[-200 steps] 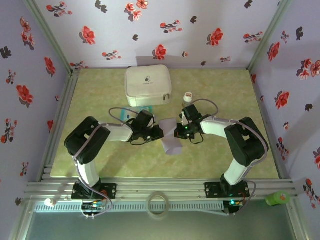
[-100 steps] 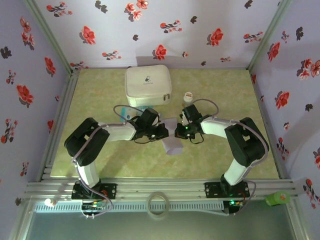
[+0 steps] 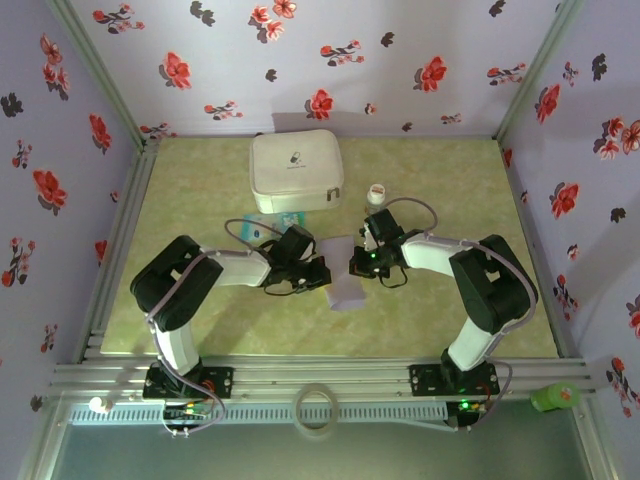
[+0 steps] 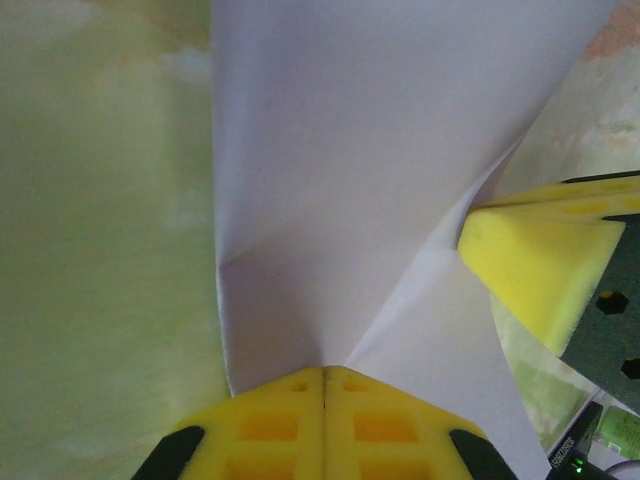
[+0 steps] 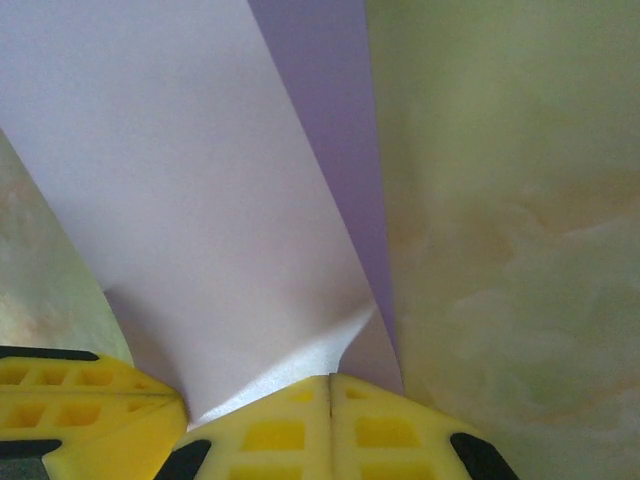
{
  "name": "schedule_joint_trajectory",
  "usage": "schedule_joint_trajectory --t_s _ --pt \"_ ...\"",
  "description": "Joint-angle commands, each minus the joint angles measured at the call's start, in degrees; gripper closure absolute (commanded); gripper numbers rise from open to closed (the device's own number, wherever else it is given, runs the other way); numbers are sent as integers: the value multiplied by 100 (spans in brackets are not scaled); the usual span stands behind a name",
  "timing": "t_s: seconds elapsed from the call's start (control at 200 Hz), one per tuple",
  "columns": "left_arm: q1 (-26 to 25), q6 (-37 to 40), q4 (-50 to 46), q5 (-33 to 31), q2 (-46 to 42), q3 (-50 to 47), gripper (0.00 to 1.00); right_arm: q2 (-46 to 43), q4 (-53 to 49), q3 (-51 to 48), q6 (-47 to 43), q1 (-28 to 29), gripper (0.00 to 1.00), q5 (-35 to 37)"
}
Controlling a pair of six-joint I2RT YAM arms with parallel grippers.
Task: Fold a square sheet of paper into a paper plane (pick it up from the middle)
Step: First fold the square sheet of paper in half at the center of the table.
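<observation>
Gripping lavender paper [image 3: 348, 290], zip case [image 3: 295, 170] closed

Your left arm [image 3: 178, 290] and right arm [image 3: 490, 285] match: bulky black joint housings, white link tubes between them, black base blocks, and a thin grey cable [image 3: 238, 224] looping near each wrist. Left gripper [image 4: 323, 378] and right gripper [image 5: 330, 382] both wear yellow foam pads [image 5: 270, 435] moulded with square recesses, black at the outer corners. Note a small green light [image 3: 372, 256] on your right wrist.
</observation>
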Motion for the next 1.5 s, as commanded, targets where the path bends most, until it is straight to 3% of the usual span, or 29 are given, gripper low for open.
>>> schedule_joint_trajectory --t_s 0.0,0.42,0.89,1.05,1.215,1.495 --pt "-36 187 -250 -145 -313 -63 100 92 -531 -233 111 -78 100 713" --pt "-246 -365 703 276 -11 -203 100 76 -526 -259 127 -78 100 744" --pt "-278 59 85 -104 -243 -384 100 63 -541 -297 136 -91 100 844" --pt "-334 -144 501 32 -532 -320 100 22 -563 -294 143 -91 100 863" --pt "-415 -614 1560 381 -341 -550 100 0 -568 -302 139 -102 100 871" --pt "-506 -715 1331 273 33 -807 100 -23 -539 -338 162 -104 100 880"
